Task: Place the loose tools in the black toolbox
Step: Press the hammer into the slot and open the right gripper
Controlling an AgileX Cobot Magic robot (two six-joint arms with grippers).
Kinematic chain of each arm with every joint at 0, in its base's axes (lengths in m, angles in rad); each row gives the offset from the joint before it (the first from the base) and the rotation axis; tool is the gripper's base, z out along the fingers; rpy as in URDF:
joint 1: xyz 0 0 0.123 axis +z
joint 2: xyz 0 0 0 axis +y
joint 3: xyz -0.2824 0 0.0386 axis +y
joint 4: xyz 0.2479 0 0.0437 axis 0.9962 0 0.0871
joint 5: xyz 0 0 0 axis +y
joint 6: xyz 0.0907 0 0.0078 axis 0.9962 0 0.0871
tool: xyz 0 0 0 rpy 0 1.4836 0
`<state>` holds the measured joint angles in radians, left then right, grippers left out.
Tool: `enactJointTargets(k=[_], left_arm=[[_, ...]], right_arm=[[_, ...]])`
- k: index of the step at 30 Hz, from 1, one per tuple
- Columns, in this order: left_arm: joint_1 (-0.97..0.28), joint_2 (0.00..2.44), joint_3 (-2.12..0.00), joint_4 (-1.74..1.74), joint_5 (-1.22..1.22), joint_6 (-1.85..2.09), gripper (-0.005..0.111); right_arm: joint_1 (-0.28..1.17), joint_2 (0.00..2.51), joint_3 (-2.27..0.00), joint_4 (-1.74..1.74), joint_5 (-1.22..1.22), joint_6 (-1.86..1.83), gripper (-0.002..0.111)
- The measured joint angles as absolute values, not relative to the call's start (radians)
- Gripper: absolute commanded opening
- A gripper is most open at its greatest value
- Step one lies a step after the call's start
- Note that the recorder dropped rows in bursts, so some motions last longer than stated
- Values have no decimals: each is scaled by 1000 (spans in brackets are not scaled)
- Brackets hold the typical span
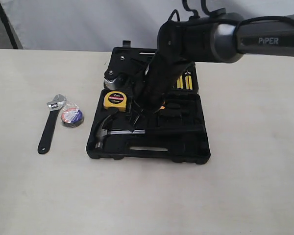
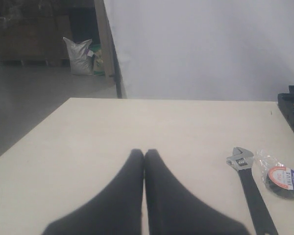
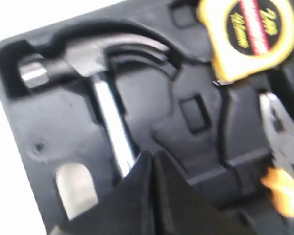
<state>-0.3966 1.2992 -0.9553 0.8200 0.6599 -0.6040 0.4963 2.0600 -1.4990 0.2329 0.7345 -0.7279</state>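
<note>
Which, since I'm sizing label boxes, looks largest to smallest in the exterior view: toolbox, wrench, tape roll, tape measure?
1. black toolbox
2. wrench
3. tape measure and tape roll: about alike, not ranked.

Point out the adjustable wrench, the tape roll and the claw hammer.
adjustable wrench (image 1: 49, 128), exterior view, middle of its black handle.
tape roll (image 1: 72, 116), exterior view, its blue-red label.
claw hammer (image 3: 106, 105), right wrist view, chrome shaft below the head.

Yellow tape measure (image 1: 114, 100), orange-handled pliers (image 3: 277, 128), pale table (image 1: 245, 191)
</note>
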Motion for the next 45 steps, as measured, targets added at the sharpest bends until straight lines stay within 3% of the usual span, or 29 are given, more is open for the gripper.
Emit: enactJointTargets(k=[11,45], left_arm=[[-397,1299,-955,820,660,-604,1],[-397,1299,-955,820,660,-604,1]], right_arm=[[520,2168,-1510,243,684,-728,0],[533,2154,-1551,273,738,-687,0]])
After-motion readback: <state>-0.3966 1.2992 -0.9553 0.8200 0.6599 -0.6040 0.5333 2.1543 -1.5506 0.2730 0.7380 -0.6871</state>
